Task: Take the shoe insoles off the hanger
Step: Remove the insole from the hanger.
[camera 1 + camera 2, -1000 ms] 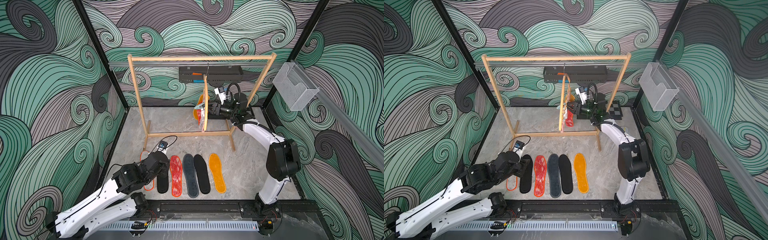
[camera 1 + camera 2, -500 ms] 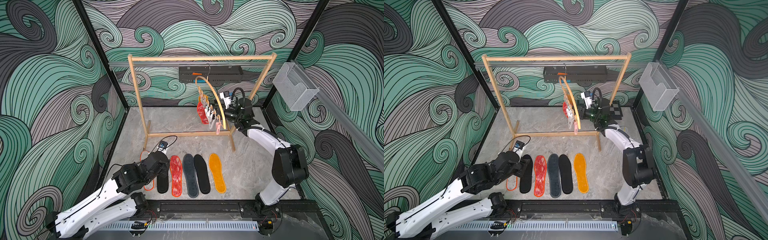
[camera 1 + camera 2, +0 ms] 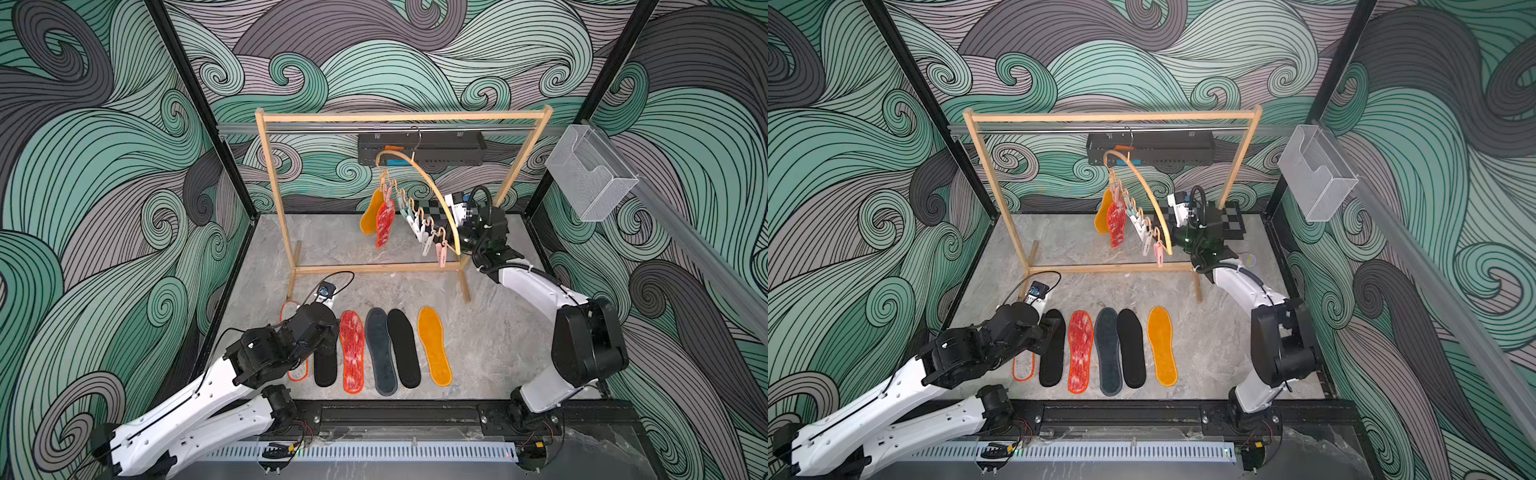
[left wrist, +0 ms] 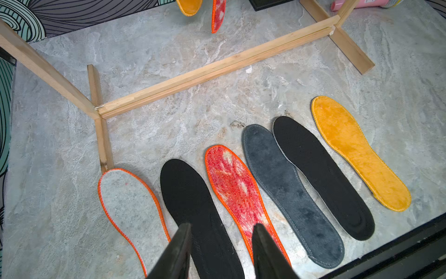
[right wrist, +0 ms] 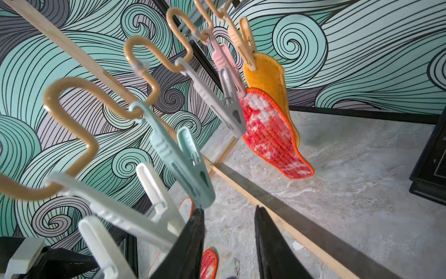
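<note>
Hanger [image 5: 70, 81] holds two shoe insoles [image 5: 268, 135]
Six more lie on the table [image 3: 498, 332]; left gripper [image 4: 222, 225] and right gripper [image 5: 229, 209] both released, empty.

Pose: left arm folded low, left hand [image 4: 222, 227] angled downward, fingers parted, empty; right arm extended high and forward, right hand [image 5: 229, 209] parted, empty.

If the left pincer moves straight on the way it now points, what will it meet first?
Most likely the red insole that shows straight ahead of the left pincer; how far away it lies is unclear.
</note>
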